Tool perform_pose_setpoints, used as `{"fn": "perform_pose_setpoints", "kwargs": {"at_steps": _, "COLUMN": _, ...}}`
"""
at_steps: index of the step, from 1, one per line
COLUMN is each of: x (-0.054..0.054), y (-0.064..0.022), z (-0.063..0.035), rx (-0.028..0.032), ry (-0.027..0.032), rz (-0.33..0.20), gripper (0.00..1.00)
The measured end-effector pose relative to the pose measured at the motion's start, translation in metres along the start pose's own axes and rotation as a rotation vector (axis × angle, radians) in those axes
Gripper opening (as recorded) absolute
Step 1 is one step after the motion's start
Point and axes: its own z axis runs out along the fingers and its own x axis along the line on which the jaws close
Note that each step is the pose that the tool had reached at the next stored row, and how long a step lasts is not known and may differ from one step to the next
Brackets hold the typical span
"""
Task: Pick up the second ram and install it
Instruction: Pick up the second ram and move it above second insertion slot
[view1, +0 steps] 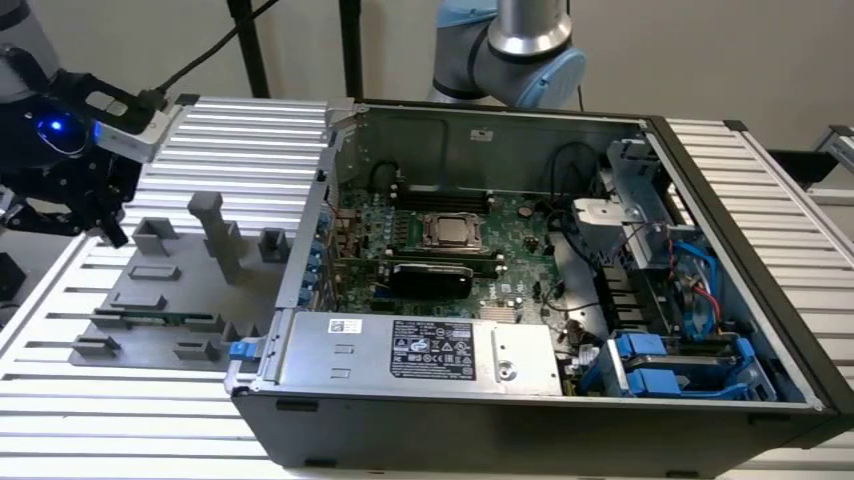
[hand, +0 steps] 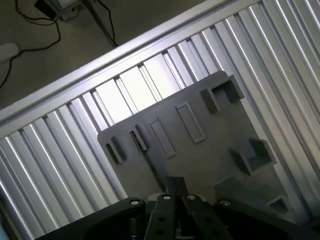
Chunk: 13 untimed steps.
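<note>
Desk (view1: 240, 130): slatted aluminium, carrying an open computer case (view1: 534, 425) and, on the exterior view's left, a grey holder plate (view1: 127, 300) with raised blocks.

Second ram (view1: 154, 320): slim green stick seated on edge in a low slot near the plate's front edge, running along that edge. It sits outside the case, just beside the case's left wall, with a tall grey post (view1: 211, 230) standing behind it.

End effector (hand: 176, 187): in the exterior view it hangs over the far left corner of the holder plate, above the blocks and clear of them. It is well apart from the second ram and touching nothing. In the wrist view the two fingertips sit narrow, close together at the centre, with nothing visible between them. The plate and its rectangular pockets lie beneath.

Case interior: green motherboard (view1: 514, 215) lies flat with a CPU socket (view1: 451, 231) near its middle. A dark module (view1: 427, 272) sits just in front of the socket. The silver power supply (view1: 414, 350) runs along the near wall. Blue drive caddies (view1: 667, 368) occupy the corner on the exterior view's right.

Arm joint (view1: 514, 45) is seen behind the case's back wall.
</note>
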Motion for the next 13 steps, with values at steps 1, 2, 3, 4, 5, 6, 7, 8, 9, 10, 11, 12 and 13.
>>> {"fn": "perform_pose_setpoints", "kwargs": {"at_steps": 1, "x": 0.0000, "y": 0.0000, "z": 0.0005, "rx": -0.0001, "ry": 0.0009, "rz": -0.018, "gripper": 0.00}}
{"fn": "perform_pose_setpoints", "kwargs": {"at_steps": 2, "x": 0.0000, "y": 0.0000, "z": 0.0011, "rx": -0.0001, "ry": 0.0016, "rz": -0.036, "gripper": 0.00}}
{"fn": "perform_pose_setpoints", "kwargs": {"at_steps": 3, "x": 0.0000, "y": 0.0000, "z": 0.0017, "rx": -0.0001, "ry": 0.0025, "rz": -0.054, "gripper": 0.00}}
{"fn": "perform_pose_setpoints", "kwargs": {"at_steps": 4, "x": 0.0000, "y": 0.0000, "z": 0.0022, "rx": -0.0001, "ry": 0.0034, "rz": -0.074, "gripper": 0.00}}
{"fn": "perform_pose_setpoints", "kwargs": {"at_steps": 5, "x": 0.0000, "y": -0.0001, "z": 0.0027, "rx": 0.0001, "ry": 0.0044, "rz": -0.091, "gripper": 0.00}}
{"fn": "perform_pose_setpoints", "kwargs": {"at_steps": 6, "x": 0.0000, "y": -0.0001, "z": 0.0031, "rx": 0.0002, "ry": 0.0054, "rz": -0.109, "gripper": 0.00}}
{"fn": "perform_pose_setpoints", "kwargs": {"at_steps": 7, "x": 0.0000, "y": -0.0001, "z": 0.0035, "rx": 0.0006, "ry": 0.0065, "rz": -0.127, "gripper": 0.00}}
{"fn": "perform_pose_setpoints", "kwargs": {"at_steps": 8, "x": 0.0000, "y": -0.0001, "z": 0.0040, "rx": 0.0010, "ry": 0.0074, "rz": -0.143, "gripper": 0.00}}
{"fn": "perform_pose_setpoints", "kwargs": {"at_steps": 9, "x": 0.0001, "y": -0.0001, "z": 0.0044, "rx": 0.0016, "ry": 0.0085, "rz": -0.158, "gripper": 0.00}}
{"fn": "perform_pose_setpoints", "kwargs": {"at_steps": 10, "x": 0.0001, "y": -0.0001, "z": 0.0047, "rx": 0.0022, "ry": 0.0097, "rz": -0.172, "gripper": 0.00}}
{"fn": "perform_pose_setpoints", "kwargs": {"at_steps": 11, "x": 0.0001, "y": -0.0002, "z": 0.0051, "rx": 0.0028, "ry": 0.0110, "rz": -0.185, "gripper": 0.00}}
{"fn": "perform_pose_setpoints", "kwargs": {"at_steps": 12, "x": 0.0001, "y": -0.0002, "z": 0.0055, "rx": 0.0035, "ry": 0.0123, "rz": -0.197, "gripper": 0.00}}
{"fn": "perform_pose_setpoints", "kwargs": {"at_steps": 13, "x": 0.0001, "y": -0.0002, "z": 0.0059, "rx": 0.0040, "ry": 0.0135, "rz": -0.208, "gripper": 0.00}}
